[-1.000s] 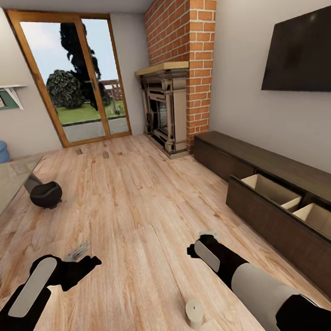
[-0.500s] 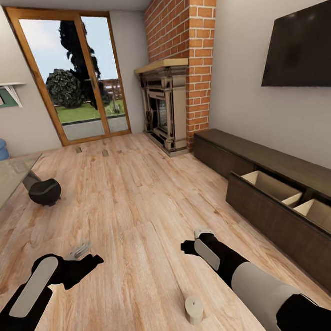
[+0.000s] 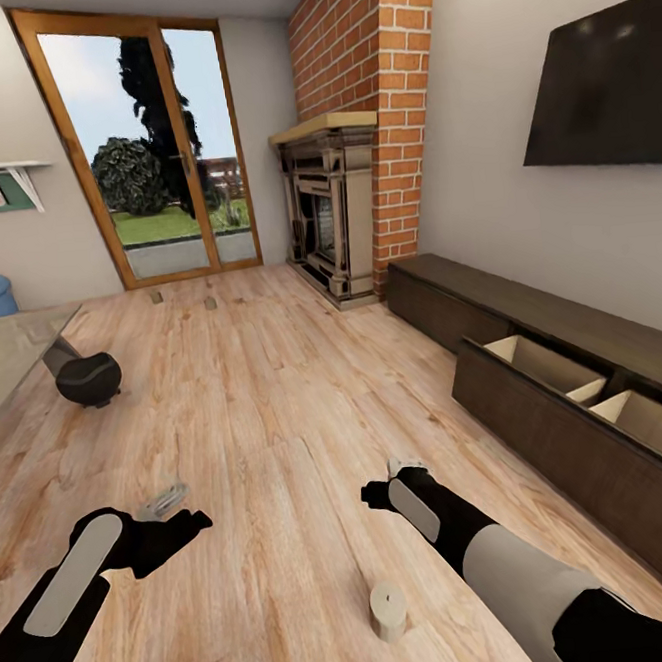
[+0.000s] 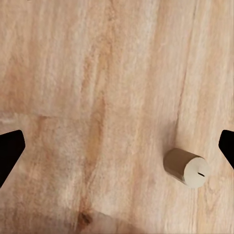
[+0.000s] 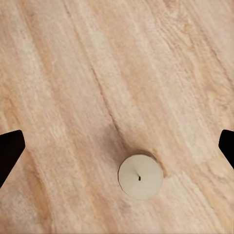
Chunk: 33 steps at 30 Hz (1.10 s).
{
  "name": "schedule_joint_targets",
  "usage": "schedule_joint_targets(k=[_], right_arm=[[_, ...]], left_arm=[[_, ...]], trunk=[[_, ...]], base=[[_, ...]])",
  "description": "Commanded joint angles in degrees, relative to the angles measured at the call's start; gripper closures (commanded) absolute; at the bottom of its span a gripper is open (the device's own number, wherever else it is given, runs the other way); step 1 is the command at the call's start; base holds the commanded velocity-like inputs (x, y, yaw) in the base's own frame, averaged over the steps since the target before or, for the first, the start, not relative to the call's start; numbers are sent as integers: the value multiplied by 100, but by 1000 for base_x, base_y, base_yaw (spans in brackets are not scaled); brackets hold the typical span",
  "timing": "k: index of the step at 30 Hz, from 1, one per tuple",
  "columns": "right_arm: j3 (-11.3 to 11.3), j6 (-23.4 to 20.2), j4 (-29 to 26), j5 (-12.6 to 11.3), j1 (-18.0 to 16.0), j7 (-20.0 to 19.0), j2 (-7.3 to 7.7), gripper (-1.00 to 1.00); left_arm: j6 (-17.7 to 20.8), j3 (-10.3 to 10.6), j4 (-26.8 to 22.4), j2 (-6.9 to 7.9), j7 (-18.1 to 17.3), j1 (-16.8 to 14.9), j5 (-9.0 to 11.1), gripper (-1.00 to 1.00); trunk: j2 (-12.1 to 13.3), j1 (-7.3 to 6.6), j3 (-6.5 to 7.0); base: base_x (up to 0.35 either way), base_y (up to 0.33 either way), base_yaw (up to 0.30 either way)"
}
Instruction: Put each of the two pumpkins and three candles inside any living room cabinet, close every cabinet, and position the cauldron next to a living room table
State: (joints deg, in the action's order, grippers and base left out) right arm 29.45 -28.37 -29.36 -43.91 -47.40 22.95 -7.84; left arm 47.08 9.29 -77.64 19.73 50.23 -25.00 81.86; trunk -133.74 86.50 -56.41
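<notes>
Candle (image 3: 388,608) upright on the near floor, just near of the right pincer (image 5: 117,146), spread wide and empty. Best centred over the wick, then lowered straight before pinching.

The floor (image 3: 278,416) is pale wood planking with strong grain and a soft satin sheen. The candle (image 3: 387,609) standing on it looks like matt beige wax, smooth-sided. The cabinet (image 3: 537,393) is dark brown matt wood outside, with pale raw-looking wood inside its open drawers. The cauldron (image 3: 88,379) is black with a dull gloss. The chimney (image 3: 370,87) is rough red brick. The arm covers (image 3: 514,581) look like smooth grey and black plastic.
</notes>
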Motion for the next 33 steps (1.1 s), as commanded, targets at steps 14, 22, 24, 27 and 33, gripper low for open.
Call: schedule_joint_targets(k=[14,22,24,27,33], right_arm=[[55,-22,-9,-53,-6,21,2,-100],[280,-251,2,-62,-6,16,-5,-100],[292,-257,10,-75,-6,16,0,-100],[297,-232,47,-95,-6,16,2,-100],[295,-214,60,-108,-10,16,10,-100]], left_arm=[[-5,226,-60,68,-670,-5,37,-100],[0,224,-67,91,-707,3,40,-100],[-3,228,-65,72,-707,3,41,-100],[-2,225,-60,85,-708,4,41,-100],[-3,230,-58,57,-708,4,41,-100]], trunk=[[-566,307,-258],[-887,483,-401],[-951,519,-439],[-955,526,-505],[-963,542,-638]], base=[[0,0,0],[0,0,0],[0,0,0],[0,0,0],[0,0,0]])
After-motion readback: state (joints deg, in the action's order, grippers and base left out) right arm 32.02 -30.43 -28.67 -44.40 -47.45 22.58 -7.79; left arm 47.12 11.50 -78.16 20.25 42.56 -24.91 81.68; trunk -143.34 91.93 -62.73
